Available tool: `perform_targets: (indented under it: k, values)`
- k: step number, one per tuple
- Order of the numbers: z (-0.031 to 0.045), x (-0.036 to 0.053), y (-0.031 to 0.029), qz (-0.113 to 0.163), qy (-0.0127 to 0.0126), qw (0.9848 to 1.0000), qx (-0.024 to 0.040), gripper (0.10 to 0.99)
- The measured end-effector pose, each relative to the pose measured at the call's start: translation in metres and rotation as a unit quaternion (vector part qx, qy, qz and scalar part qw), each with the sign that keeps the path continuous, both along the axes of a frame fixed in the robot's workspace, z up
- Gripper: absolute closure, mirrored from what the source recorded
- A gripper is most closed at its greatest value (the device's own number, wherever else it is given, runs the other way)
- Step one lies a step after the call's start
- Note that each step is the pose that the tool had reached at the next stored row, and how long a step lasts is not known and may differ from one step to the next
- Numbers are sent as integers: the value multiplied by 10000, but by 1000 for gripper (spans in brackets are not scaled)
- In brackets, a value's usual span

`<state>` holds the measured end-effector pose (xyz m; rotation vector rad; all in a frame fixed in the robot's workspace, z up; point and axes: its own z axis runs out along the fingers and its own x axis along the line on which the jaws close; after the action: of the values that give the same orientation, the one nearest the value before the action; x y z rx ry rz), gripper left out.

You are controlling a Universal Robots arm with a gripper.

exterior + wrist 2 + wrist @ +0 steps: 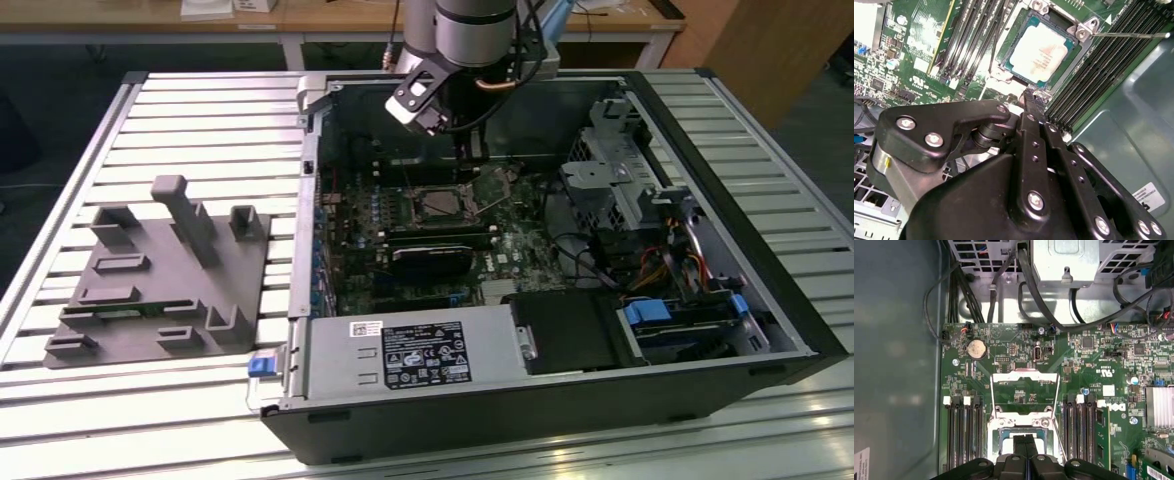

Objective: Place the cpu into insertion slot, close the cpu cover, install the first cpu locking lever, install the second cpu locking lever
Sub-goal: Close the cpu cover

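Silvery-grey square cpu [1041, 55] lying in black-rimmed insertion slot [1004, 54], mid-frame in the exterior view. Thin silvery cpu cover [1024, 375] standing open. Jaws pressed together, empty, just above the slot. Likely risk: an off-centre push skewing the cover or nudging the chip.

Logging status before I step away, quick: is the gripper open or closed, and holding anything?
Gripper: closed, fingers together, holding nothing; its tip is close to the cpu, which sits in the insertion slot.
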<state>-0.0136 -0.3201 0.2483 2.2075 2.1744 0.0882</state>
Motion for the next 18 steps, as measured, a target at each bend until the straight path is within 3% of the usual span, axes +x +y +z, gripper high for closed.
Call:
perform_targets:
  k: [7, 18]
  values:
    - [0, 75, 0, 0, 0, 10000, 0, 980]
    - [0, 276, 0, 0, 0, 10000, 0, 980]
